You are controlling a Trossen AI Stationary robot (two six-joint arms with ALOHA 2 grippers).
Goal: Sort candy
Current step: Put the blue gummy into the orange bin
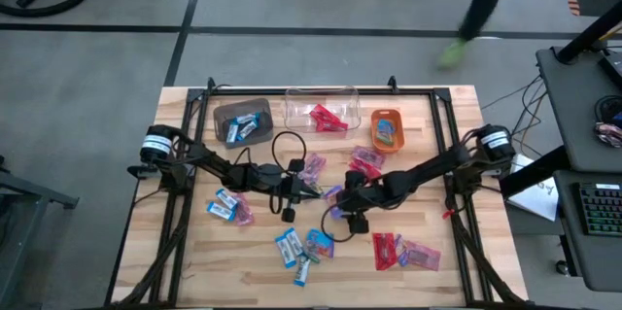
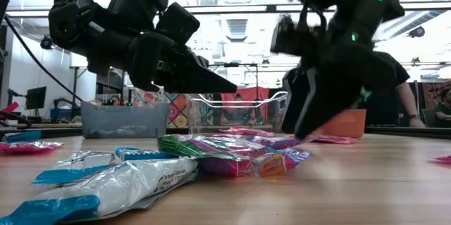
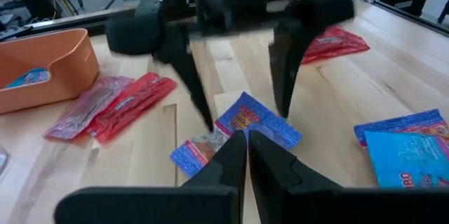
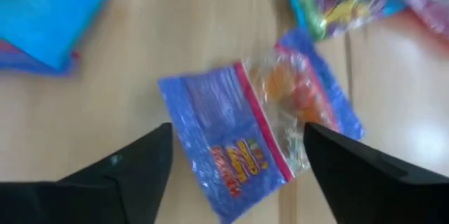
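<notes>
Your right gripper [image 4: 237, 155] hangs spread wide over the crinkly blue-and-purple candy packet [image 4: 259, 129] at table centre. Just left, your left gripper [image 3: 247, 155] is pressed together, empty, hovering beside that packet; closing now risks colliding fingers or nudging it away.

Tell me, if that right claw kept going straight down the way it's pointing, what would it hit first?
Most likely the purple-blue crinkly wrapped candy packet lying flat on the wooden table. The right gripper hangs open with that packet between its fingers; its height above it is unclear.
</notes>
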